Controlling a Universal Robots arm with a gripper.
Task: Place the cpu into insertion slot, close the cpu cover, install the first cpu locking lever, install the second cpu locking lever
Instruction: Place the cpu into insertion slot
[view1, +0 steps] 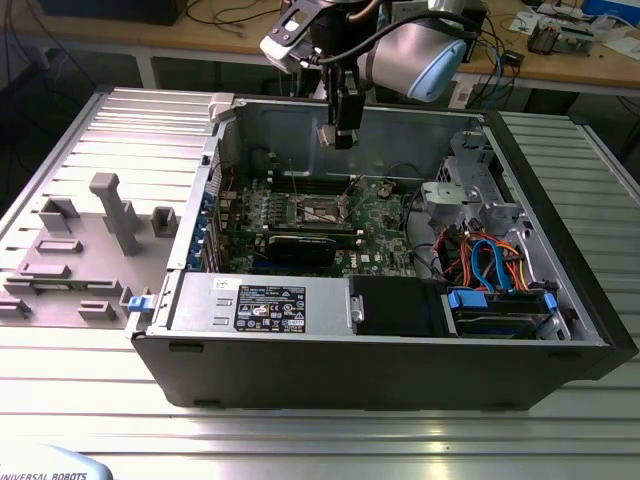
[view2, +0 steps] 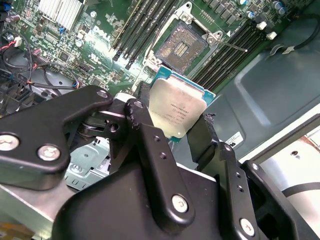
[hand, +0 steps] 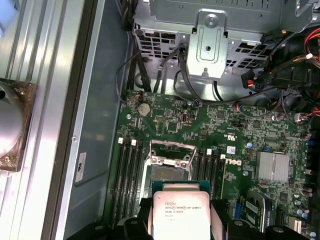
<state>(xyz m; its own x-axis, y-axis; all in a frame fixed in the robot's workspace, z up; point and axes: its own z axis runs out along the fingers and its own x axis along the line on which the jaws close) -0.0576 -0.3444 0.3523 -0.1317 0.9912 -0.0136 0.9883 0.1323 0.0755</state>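
While the gripper (view1: 338, 138) hangs above the open case (view1: 400, 372), its fingers (view2: 150, 145) are seen clamped on the cpu (view2: 175, 107) — held clear of the board. The slot (view2: 181, 47) lies bare, flanked by memory slots (view2: 142, 25) — cables (hand: 144, 75) are bunched near the drive cage (hand: 210, 35).

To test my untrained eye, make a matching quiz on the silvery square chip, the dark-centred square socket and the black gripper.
1 silvery square cpu
2 dark-centred square insertion slot
3 black gripper

A empty, on the green board
B shut on the cpu
C held in the air above the board

Pairs: 1-C, 2-A, 3-B
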